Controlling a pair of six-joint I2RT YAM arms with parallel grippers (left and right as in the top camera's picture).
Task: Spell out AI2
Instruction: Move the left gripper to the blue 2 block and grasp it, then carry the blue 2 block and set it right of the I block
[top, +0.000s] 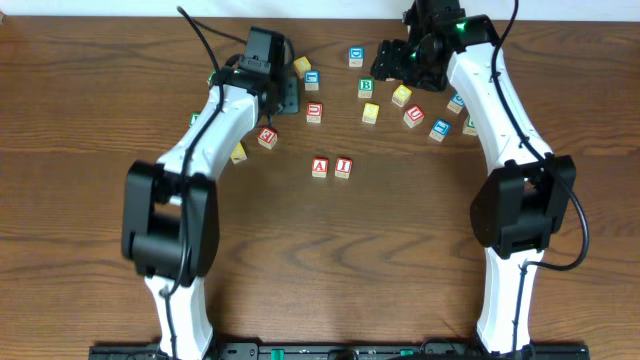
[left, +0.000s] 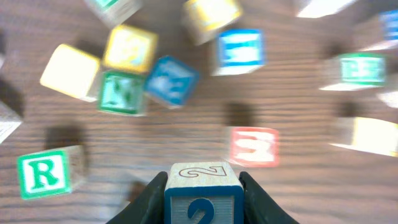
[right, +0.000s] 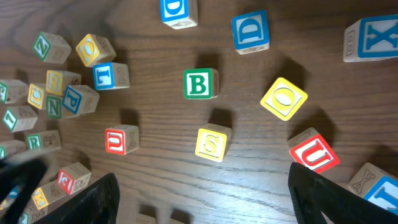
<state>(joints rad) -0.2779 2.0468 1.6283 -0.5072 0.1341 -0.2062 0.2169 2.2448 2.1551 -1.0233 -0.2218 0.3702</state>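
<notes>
The blue-framed "2" cube (left: 203, 194) sits between the two black fingers of my left gripper (left: 203, 186), which is shut on it. In the overhead view that gripper (top: 287, 95) is at the back left of the table, and the cube is hidden beneath it. The red "A" cube (top: 319, 167) and red "I" cube (top: 343, 167) stand side by side, a small gap between them, near the table's middle. My right gripper (top: 392, 60) hovers at the back right. Seen from its wrist, the right gripper (right: 202, 199) is wide open over bare wood with nothing between its fingers.
Loose letter cubes are scattered across the back of the table: green B (top: 366, 87), yellow S (top: 370, 113), red U (top: 413, 116), a red cube (top: 314, 112), another red cube (top: 267, 137). A green R (left: 43, 172) lies left of my left fingers.
</notes>
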